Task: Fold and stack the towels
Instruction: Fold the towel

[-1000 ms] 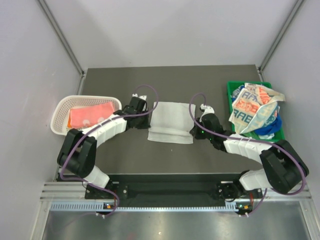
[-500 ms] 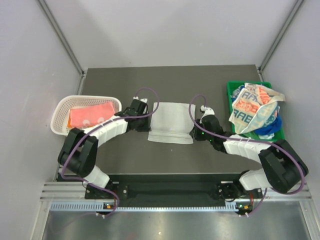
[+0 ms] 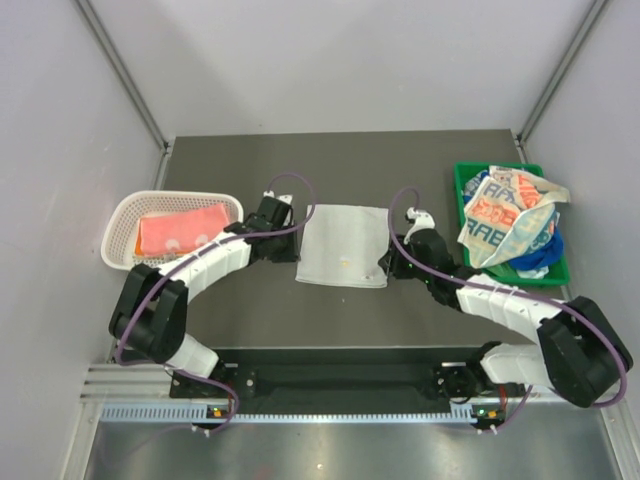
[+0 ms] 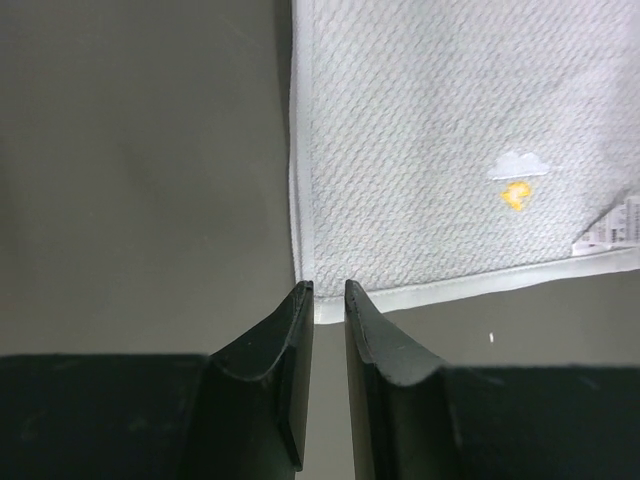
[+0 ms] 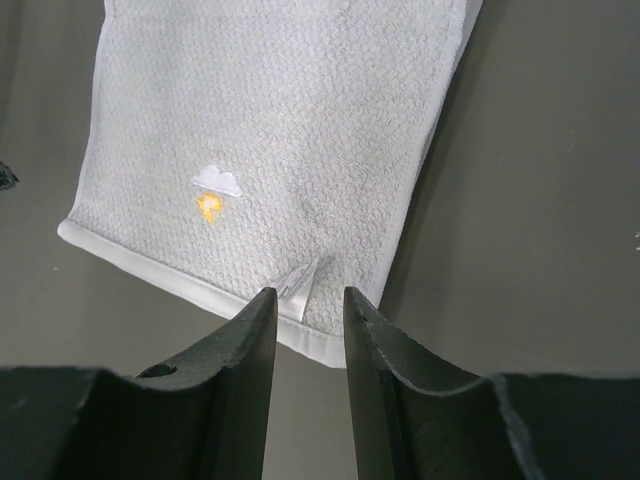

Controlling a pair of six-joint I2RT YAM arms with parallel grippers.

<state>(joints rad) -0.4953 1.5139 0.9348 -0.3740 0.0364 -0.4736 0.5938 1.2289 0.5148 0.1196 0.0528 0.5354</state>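
I judge the job roughly half done. The white waffle-weave towel (image 3: pixel 343 245) lies folded flat in the middle of the dark worktop (image 3: pixel 250 300), between my two arms and not yet stacked. The left gripper (image 4: pixel 327 287) sits at the towel's near left corner, jaws a narrow slit apart with nothing in them. The right gripper (image 5: pixel 305 292) is at the near right corner, jaws wider, also empty.

The white mesh plastic basket (image 3: pixel 118 215) on the left holds two folded towels, an orange towel (image 3: pixel 185 213) and a pink towel with white motifs (image 3: pixel 170 238). The green plastic bin (image 3: pixel 463 180) on the right holds a crumpled white towel with orange-teal lettering (image 3: pixel 505 215) over a blue towel (image 3: pixel 535 258), both left to fold.
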